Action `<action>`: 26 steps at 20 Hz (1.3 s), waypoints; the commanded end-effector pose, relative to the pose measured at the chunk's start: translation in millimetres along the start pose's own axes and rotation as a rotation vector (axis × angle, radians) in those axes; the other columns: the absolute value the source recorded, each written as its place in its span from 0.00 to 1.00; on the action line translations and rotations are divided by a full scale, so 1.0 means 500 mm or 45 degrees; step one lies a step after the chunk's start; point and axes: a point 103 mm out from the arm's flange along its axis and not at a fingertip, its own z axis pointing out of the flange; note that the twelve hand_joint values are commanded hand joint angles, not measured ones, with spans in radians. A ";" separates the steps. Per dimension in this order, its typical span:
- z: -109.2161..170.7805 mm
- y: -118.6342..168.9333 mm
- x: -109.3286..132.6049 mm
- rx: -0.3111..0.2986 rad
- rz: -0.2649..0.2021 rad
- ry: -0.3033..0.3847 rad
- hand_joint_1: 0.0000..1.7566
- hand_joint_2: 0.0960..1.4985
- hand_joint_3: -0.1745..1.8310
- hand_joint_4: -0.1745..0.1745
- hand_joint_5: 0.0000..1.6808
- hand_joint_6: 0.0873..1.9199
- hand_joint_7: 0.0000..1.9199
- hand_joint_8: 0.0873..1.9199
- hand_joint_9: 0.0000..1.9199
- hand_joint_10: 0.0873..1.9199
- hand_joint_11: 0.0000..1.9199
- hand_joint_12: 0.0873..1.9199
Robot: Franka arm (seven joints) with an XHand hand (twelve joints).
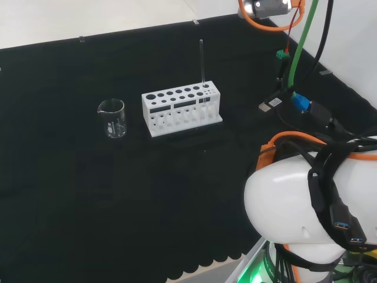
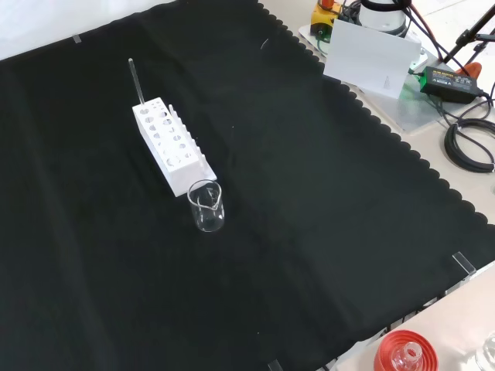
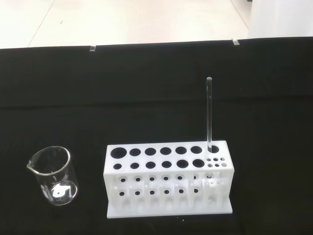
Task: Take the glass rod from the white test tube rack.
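"Where is the thin clear glass rod (image 3: 209, 113)?"

"It stands straight up in the long white plastic test tube rack (image 3: 167, 177) with rows of round holes. Its bottom end sits in a small hole at the right end of the rack in the head view. Most of the rod pokes up high above the rack."

"And where is the rack?"

"It sits flat on the black cloth, near the middle of the head view. In the front view the rack (image 2: 171, 144) is at the upper left, and the rod (image 2: 136, 81) is at its far end."

"What about the other holes?"

"They look empty."
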 end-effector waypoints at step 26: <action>-0.222 -0.168 0.070 -0.161 0.113 -0.008 0.26 0.72 0.03 0.50 0.03 0.00 0.05 0.00 0.12 0.01 0.01 0.41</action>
